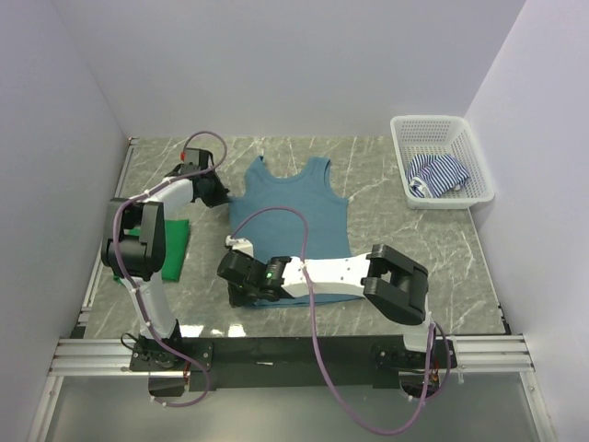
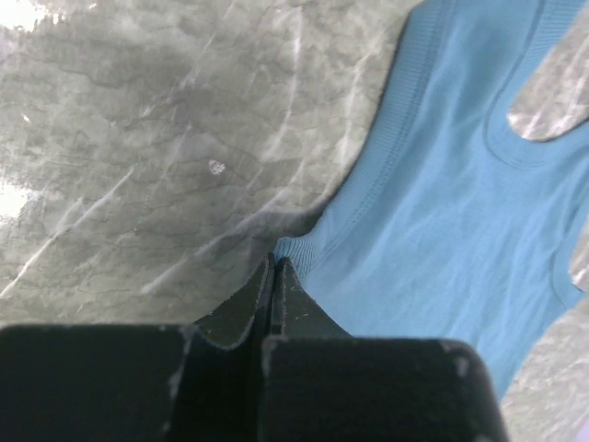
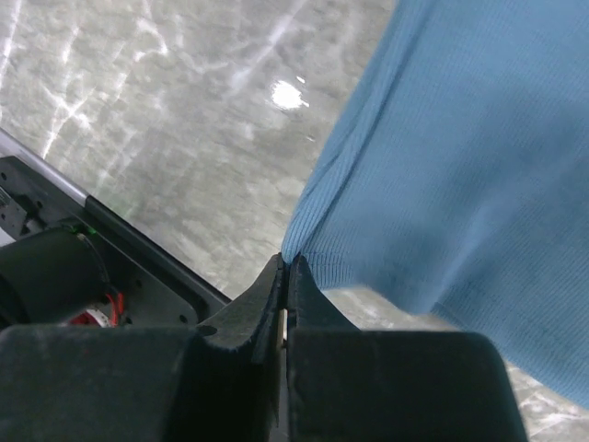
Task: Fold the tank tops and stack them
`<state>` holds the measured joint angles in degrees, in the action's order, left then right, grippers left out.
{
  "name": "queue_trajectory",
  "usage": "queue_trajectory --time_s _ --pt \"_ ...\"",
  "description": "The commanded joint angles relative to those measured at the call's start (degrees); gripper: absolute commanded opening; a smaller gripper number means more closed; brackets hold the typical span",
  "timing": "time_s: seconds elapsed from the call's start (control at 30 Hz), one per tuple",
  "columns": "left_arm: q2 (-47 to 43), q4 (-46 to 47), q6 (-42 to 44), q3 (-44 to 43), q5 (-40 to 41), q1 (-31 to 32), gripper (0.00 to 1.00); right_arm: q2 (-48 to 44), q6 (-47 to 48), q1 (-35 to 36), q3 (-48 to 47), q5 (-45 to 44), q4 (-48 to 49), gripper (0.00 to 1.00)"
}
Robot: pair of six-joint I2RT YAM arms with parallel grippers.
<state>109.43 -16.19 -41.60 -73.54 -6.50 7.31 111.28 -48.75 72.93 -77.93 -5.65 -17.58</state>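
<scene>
The teal top (image 1: 299, 216) lies spread on the surface (image 1: 419, 244), neck toward the far wall. The left fingers (image 2: 253, 308) are pressed together, pinching its edge just under the left armhole. The right fingers (image 3: 265, 299) pinch the near left hem corner, and the cloth there hangs lifted off the surface. A folded green top (image 1: 173, 244) lies by the left arm. The striped top (image 1: 440, 173) sits in the basket (image 1: 433, 121).
</scene>
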Motion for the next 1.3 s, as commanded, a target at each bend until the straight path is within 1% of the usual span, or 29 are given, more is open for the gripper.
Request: queue_trajectory --time_s 0.0,0.13,0.43,0.7,1.0,1.27 --pt "-3.52 2.38 -1.19 -2.84 -2.02 -0.19 0.01 -6.16 -1.43 -0.68 4.53 1.87 4.57 0.0" --pt "-2.29 2.74 -2.51 -4.76 -2.55 1.91 0.01 -11.77 -2.83 -1.64 11.3 0.47 6.77 0.0" --pt "2.89 3.0 -5.24 -9.77 -0.79 8.07 0.01 -22.76 -6.61 -4.28 25.89 -0.94 12.04 0.0" --pt "8.16 2.3 -6.65 -15.67 -0.09 13.16 0.01 -29.37 -9.34 -6.3 36.34 -1.91 14.86 0.0" --pt "11.68 2.3 -7.26 -18.75 0.44 16.24 0.01 -33.23 -11.71 -7.01 43.21 -2.78 17.14 0.0" --pt "13.18 2.39 -7.18 -19.89 0.61 17.74 0.01 -34.2 -12.77 -7.09 46.2 -3.4 17.5 0.0"
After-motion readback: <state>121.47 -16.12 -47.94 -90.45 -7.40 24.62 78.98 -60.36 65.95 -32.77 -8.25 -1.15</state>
